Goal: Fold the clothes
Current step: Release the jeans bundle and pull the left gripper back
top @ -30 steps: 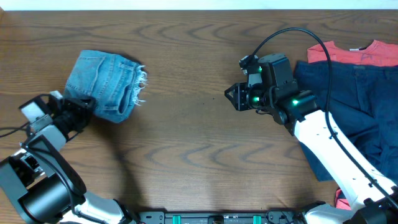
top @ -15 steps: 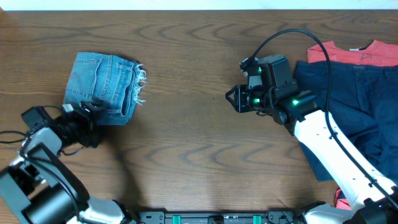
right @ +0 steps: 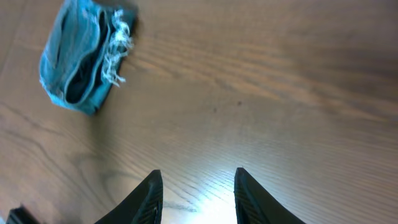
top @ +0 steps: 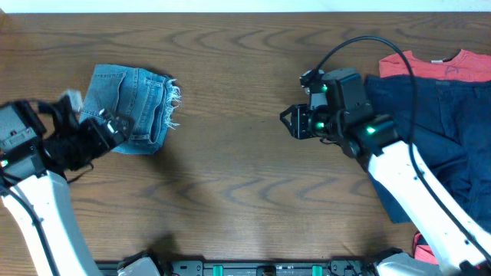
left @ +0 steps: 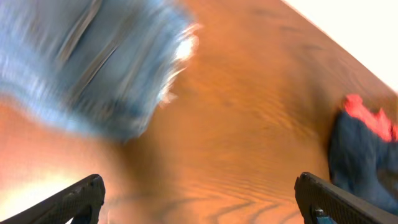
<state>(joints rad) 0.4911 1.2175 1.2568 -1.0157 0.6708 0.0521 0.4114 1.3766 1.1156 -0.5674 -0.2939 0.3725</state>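
The light-blue jeans (top: 130, 107) lie folded into a small bundle at the table's left, frayed hem to the right. They show blurred in the left wrist view (left: 93, 62) and small in the right wrist view (right: 81, 56). My left gripper (top: 115, 126) hovers at the bundle's lower left edge, its jaws wide open (left: 199, 186) with only bare wood between them. My right gripper (top: 290, 123) hangs over the table's middle, open (right: 198, 177) and empty. A dark navy garment (top: 437, 130) lies at the right, over a coral-red T-shirt (top: 430, 65).
The wooden table (top: 230, 192) stretches between the jeans and the pile at the right. A black cable (top: 360, 42) arcs over the right arm. The navy garment (left: 360, 162) and red shirt (left: 367, 118) show at the far right of the left wrist view.
My left gripper opened wide, let go of the jeans and drew back; the bundle settled flat. The right gripper's jaws spread a little and it barely moved.
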